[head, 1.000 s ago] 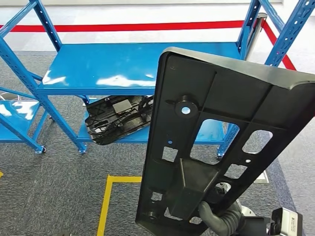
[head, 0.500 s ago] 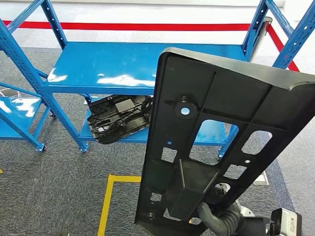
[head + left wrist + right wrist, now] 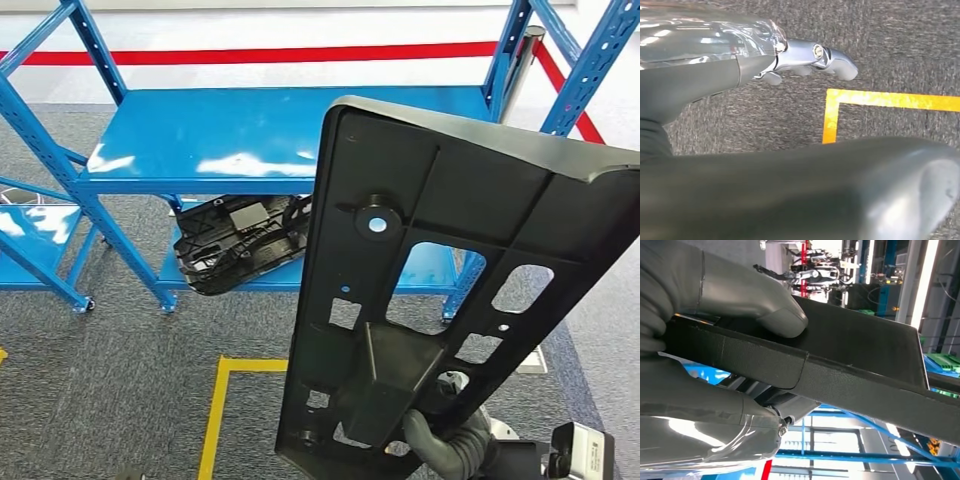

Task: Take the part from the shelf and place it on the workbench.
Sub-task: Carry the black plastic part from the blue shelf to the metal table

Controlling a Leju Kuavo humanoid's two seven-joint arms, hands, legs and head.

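Black moulded plastic fills the right half of the head view: the part (image 3: 445, 290) is off the shelf (image 3: 264, 135) and held upright, clamped near its lower edge by the right hand (image 3: 445, 445), thumb on one face and fingers on the other, as the right wrist view confirms (image 3: 734, 355). The left hand (image 3: 806, 55) hangs over grey carpet near a yellow floor line (image 3: 881, 100), fingers stretched out and holding nothing.

The grip sits low on a tall, wide panel, so the top-heavy load could pivot or slip in the fingers if the arm swings quickly. The panel also blocks much of the forward view toward the lower right of the frame, so a blue upright (image 3: 585, 75) at the upper right could be clipped in turning. A second black part (image 3: 234, 245) lies on the lower shelf at centre left. Open carpet at the lower left offers room to move.
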